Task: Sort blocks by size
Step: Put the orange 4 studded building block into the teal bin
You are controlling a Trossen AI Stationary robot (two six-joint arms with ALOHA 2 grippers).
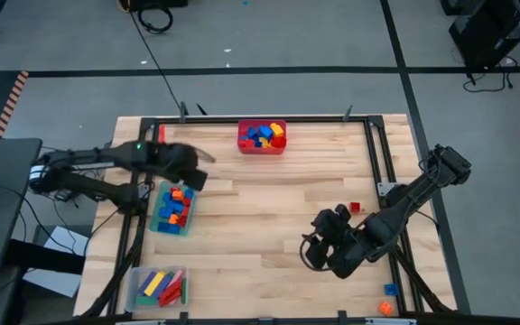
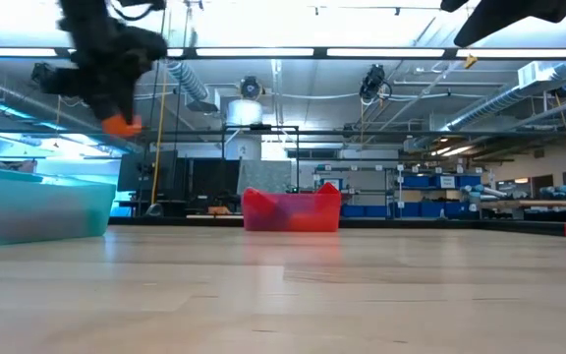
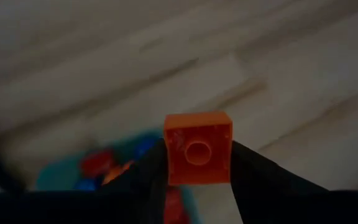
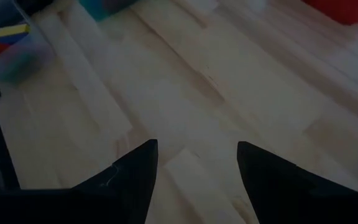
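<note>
A small square orange block [image 3: 197, 148] sits between the fingers of my left gripper [image 3: 197, 177], high above the table's left side. In the low view the orange block [image 2: 121, 125] hangs at the gripper's tip, over the teal bin [image 1: 171, 209] of blocks. My right gripper [image 4: 197, 163] stands open above bare wood at the table's right [image 1: 319, 239], with nothing between its fingers. A red bin [image 1: 262, 137] of blocks stands at the far edge. A clear bin [image 1: 156, 287] of long blocks stands at the near left. My left gripper pinches the orange block by two opposite sides [image 3: 168, 155] between its two fingers. The fingers slant steeply down from above. The block is lifted clear, its hollow underside toward the wrist camera, above the teal bin.
A small red block [image 1: 355, 208] lies loose on the wood right of centre. A blue block and an orange block [image 1: 390, 289] lie near the front right corner. A black frame rail [image 1: 377, 153] runs along the table's right side. The middle of the table is bare wood.
</note>
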